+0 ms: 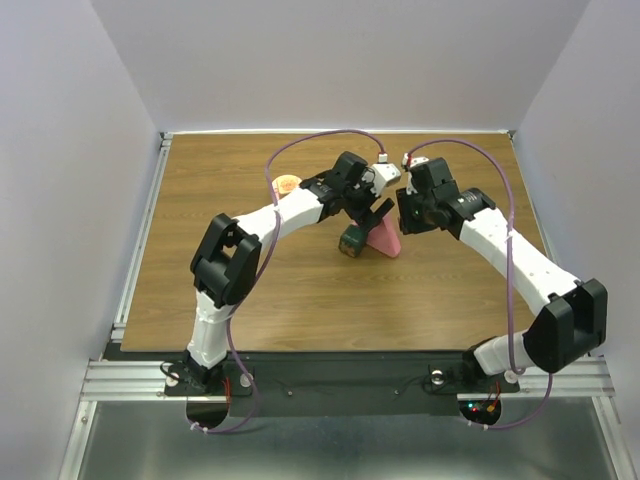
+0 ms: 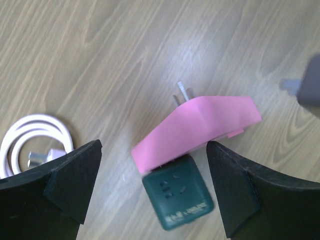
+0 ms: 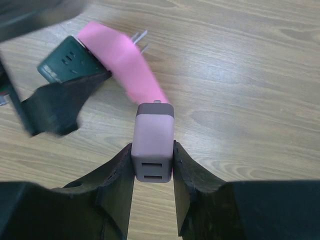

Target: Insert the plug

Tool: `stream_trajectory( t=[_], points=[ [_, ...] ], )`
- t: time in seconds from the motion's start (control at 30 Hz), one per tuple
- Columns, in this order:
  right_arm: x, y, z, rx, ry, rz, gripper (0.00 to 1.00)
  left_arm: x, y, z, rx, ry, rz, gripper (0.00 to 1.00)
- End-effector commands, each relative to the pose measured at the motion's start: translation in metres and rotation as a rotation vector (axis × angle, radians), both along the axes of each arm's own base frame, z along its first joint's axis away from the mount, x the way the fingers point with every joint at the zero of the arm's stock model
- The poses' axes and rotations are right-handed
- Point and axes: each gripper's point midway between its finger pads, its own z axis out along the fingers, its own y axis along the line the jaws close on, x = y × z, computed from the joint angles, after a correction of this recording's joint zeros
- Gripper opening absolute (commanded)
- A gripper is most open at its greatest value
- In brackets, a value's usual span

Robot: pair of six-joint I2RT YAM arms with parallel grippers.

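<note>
Evidently the mauve charger plug is a small, rigid plastic block. It is judged light, with smooth flat sides that may slip. The sound hold is across those two sides, clear of the pin end, and the right gripper has its fingers clamped on it that way, above the wooden table. It is dusty pink with a darker band at the far end and two USB ports facing the wrist; a pin is just visible at the dark end. The green cube socket lies near, partly covered by a pink wedge-shaped piece with two metal prongs. The left gripper hangs over both, fingers spread wide and empty.
</note>
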Motion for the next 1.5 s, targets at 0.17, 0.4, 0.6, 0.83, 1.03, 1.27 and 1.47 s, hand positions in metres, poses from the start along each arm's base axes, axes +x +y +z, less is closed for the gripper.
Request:
stream_trajectory(
  t=[0.17, 0.4, 0.6, 0.83, 1.03, 1.27, 1.47],
  points=[
    [0.002, -0.011, 0.019, -0.003, -0.093, -0.07, 0.0, 0.032, -0.034, 0.01, -0.085, -0.021, -0.023, 0.97],
    [0.0, -0.015, 0.017, -0.01, -0.107, -0.083, 0.01, 0.039, -0.035, -0.004, -0.155, 0.057, -0.074, 0.87],
    [0.001, -0.014, 0.011, -0.008, -0.106, -0.08, 0.0, 0.042, -0.03, -0.016, -0.235, 0.164, -0.111, 0.65],
    [0.006, -0.01, 0.007, 0.002, -0.112, -0.075, 0.0, 0.066, -0.018, -0.045, -0.26, 0.316, -0.029, 0.23],
    [0.011, -0.007, 0.004, 0.006, -0.107, -0.072, 0.0, 0.068, -0.004, -0.042, -0.35, 0.433, 0.091, 0.0],
    [0.017, 0.001, 0.005, 0.033, -0.108, -0.063, 0.0, 0.058, 0.001, -0.042, -0.537, 0.658, 0.299, 0.0],
    [0.02, 0.007, 0.007, 0.057, -0.119, -0.049, 0.01, 0.068, 0.019, -0.076, -0.481, 0.626, 0.481, 0.48]
  ],
)
